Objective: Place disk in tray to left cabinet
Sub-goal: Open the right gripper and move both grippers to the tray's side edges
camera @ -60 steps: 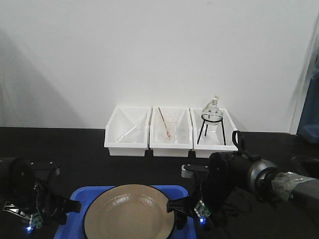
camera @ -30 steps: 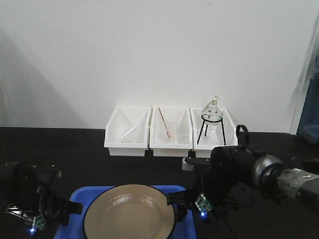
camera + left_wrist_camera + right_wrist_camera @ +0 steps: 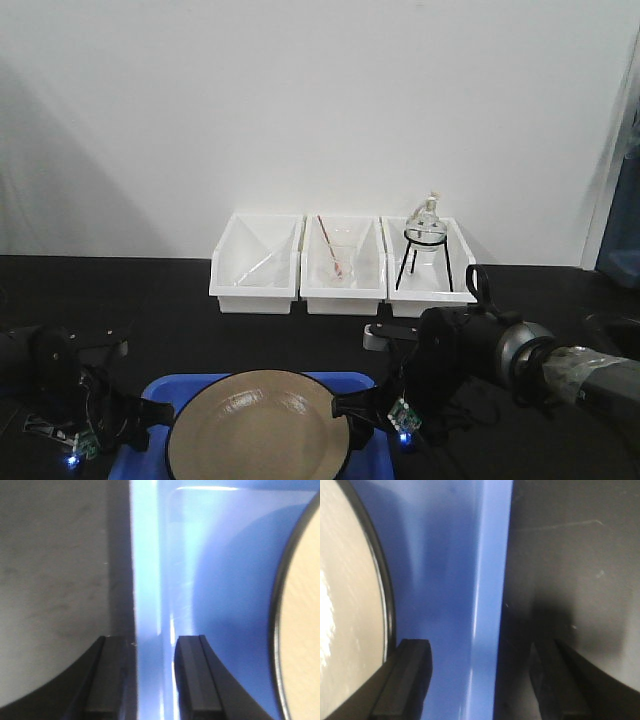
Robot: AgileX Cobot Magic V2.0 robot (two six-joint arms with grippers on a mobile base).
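Desk [image 3: 150, 300]: black. Tray [image 3: 160, 388] sits at the near edge with the disk [image 3: 262, 425] lying in it, nearly filling it. Cabinet not in view.

Left tool [image 3: 150, 680]: narrow, pinching the tray's left rim. Right tool [image 3: 482, 680]: wide, astride the right rim, not gripping.

Judgement: close the right tool, then raise both sides level so the disk cannot slide.

White bins behind:
- left bin [image 3: 250, 290] looks empty
- middle bin [image 3: 343, 292] holds a beaker [image 3: 338, 262]
- right bin [image 3: 430, 298] holds a flask [image 3: 427, 218] on a stand [image 3: 425, 255]

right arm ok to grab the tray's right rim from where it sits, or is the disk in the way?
Probably yes. The right gripper has its jaws open, straddling the tray rim: one inside, beside the disk, one outside over the table. Nothing blocks the close.
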